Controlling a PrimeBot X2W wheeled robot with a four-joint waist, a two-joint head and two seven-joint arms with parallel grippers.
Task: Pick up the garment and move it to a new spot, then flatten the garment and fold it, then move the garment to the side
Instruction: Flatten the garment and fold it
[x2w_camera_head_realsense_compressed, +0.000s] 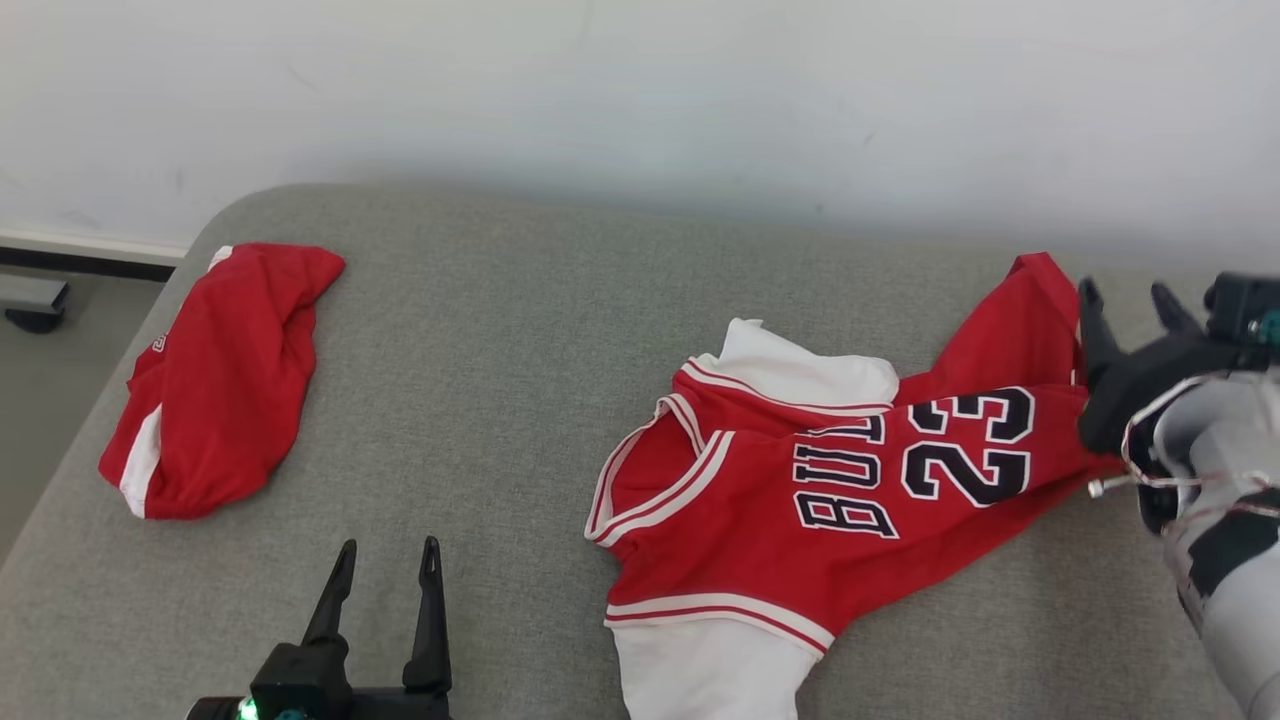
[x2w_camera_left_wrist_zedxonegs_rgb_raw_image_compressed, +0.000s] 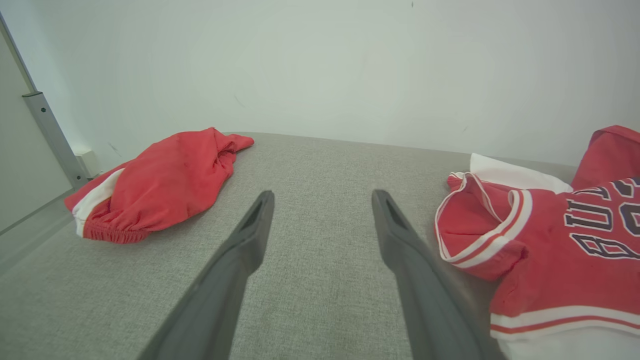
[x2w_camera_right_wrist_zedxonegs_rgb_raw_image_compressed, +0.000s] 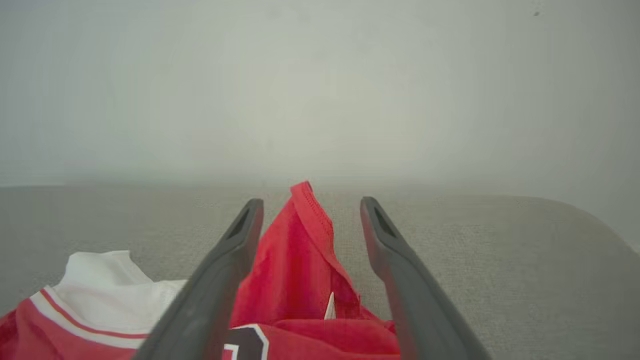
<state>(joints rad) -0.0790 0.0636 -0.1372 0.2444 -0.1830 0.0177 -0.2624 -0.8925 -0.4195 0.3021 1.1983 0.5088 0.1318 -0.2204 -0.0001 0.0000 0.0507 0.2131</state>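
Note:
The garment, a red jersey (x2w_camera_head_realsense_compressed: 800, 490) with white sleeves and dark "23" lettering, lies crumpled on the grey cushion (x2w_camera_head_realsense_compressed: 500, 350), right of centre. My right gripper (x2w_camera_head_realsense_compressed: 1127, 300) hovers at the jersey's far right end with its fingers spread. In the right wrist view a raised red fold (x2w_camera_right_wrist_zedxonegs_rgb_raw_image_compressed: 300, 250) of the jersey stands between the open fingers of the right gripper (x2w_camera_right_wrist_zedxonegs_rgb_raw_image_compressed: 311, 205), loose and not pinched. My left gripper (x2w_camera_head_realsense_compressed: 389, 550) is open over bare cushion near the front edge, left of the jersey (x2w_camera_left_wrist_zedxonegs_rgb_raw_image_compressed: 545, 250). Nothing sits between the fingers of the left gripper (x2w_camera_left_wrist_zedxonegs_rgb_raw_image_compressed: 324, 195).
A bunched pair of red shorts (x2w_camera_head_realsense_compressed: 215, 375) with white side stripes lies at the cushion's far left, also seen as the shorts (x2w_camera_left_wrist_zedxonegs_rgb_raw_image_compressed: 160, 185) in the left wrist view. A pale wall (x2w_camera_head_realsense_compressed: 640, 90) backs the cushion. The floor (x2w_camera_head_realsense_compressed: 40, 400) drops off past the left edge.

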